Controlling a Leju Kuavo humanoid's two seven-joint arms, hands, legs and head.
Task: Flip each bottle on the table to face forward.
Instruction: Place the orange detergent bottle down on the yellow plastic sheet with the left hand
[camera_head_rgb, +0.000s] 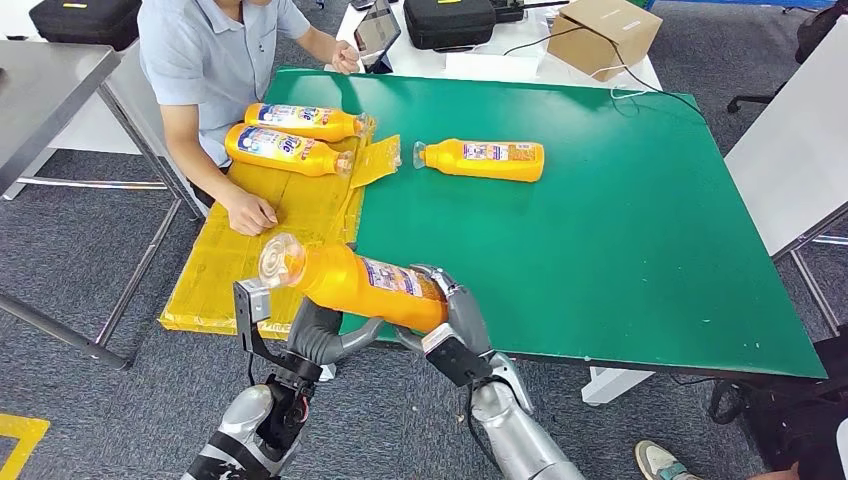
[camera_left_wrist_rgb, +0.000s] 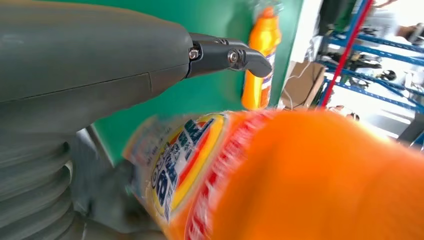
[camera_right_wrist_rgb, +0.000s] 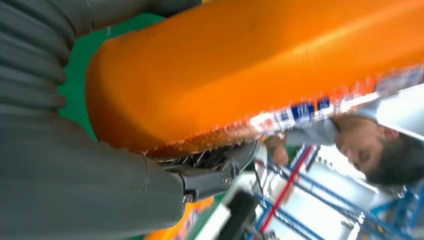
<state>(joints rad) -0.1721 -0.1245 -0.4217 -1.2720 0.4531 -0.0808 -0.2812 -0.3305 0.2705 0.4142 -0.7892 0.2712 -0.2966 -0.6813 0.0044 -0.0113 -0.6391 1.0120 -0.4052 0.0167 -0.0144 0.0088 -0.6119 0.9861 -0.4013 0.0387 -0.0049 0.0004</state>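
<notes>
both hands lift orange plastic detergent bottle (camera_head_rgb: 360, 283) above near table (camera_head_rgb: 620, 260) edge, 7 o'clock. left hand (camera_head_rgb: 318, 338) cups under neck end, right hand (camera_head_rgb: 452, 318) wraps base. step: mid-flip. next: turn label up, lay down. second orange bottle (camera_head_rgb: 485, 159) waits, 12 o'clock.

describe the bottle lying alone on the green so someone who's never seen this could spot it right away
Start at the green table. Near its far edge, just right of the yellow cardboard, an orange bottle lies on its side, cap pointing toward the cardboard. It is the lone one on bare green: two similar bottles lie on the cardboard by the person, and another is held up by the robot.
</notes>
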